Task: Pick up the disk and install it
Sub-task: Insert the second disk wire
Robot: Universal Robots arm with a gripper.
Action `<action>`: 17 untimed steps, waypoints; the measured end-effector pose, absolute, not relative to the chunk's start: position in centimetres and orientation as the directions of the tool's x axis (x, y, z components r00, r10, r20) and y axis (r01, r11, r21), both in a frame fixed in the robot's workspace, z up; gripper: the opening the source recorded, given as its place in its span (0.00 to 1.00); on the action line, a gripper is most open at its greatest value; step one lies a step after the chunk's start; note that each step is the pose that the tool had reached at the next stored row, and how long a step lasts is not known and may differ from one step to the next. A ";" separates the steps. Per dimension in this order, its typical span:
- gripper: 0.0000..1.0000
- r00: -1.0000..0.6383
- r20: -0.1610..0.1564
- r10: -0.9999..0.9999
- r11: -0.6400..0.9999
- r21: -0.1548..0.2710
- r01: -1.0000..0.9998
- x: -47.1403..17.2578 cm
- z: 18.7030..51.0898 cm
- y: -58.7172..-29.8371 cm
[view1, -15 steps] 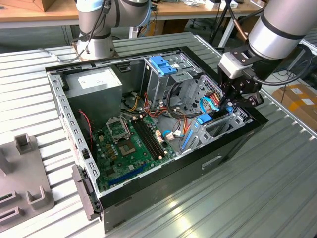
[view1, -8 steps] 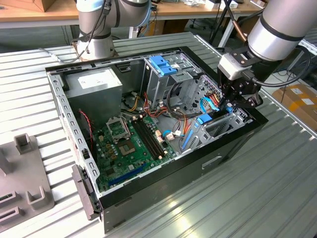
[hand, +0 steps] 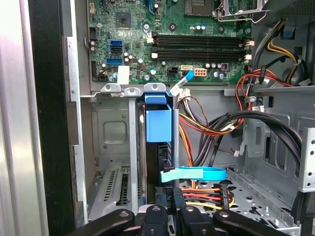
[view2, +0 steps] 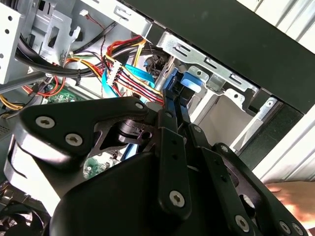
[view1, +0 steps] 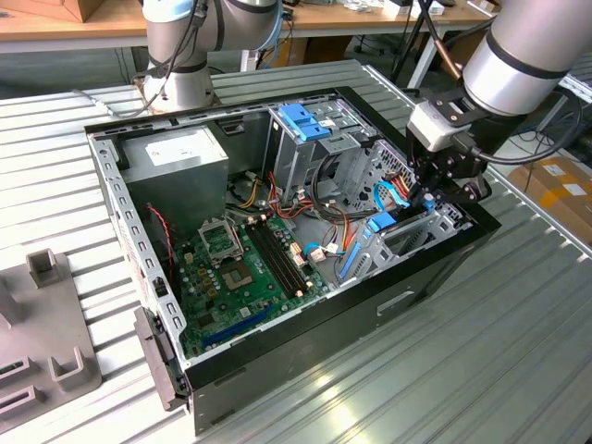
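Blue-railed disk (hand: pixel 158 125): stood on edge in the case's (view1: pixel 444 259) drive slot, long axis along the slot.
End effector (hand: pixel 170 209): directly behind the disk, fingers closed on its near end.

The arm (view1: pixel 523 55) is a thick cylinder of pale silver-grey metal with a darker band at its joint. A white, boxy wrist block (view1: pixel 433 123) with black edging sits beneath it, and black cables trail off behind. The gripper (view2: pixel 172 105) is matte black throughout, built of flat linkage bars pinned with round silver screws; in the second wrist view at least 6 such screw heads show on its curved black housing.
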State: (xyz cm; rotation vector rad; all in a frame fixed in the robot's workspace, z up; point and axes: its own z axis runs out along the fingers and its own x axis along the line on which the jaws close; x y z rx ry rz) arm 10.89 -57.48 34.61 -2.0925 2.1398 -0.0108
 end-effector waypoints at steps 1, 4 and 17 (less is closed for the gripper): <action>0.17 -0.017 -0.101 -0.995 0.028 -0.109 -0.994 10.9 34.6 -57.5; 0.17 -0.017 -0.101 -0.995 0.028 -0.109 -0.994 10.9 34.6 -57.5; 0.17 -0.017 -0.105 -0.994 0.028 -0.109 -0.994 10.8 34.4 -57.6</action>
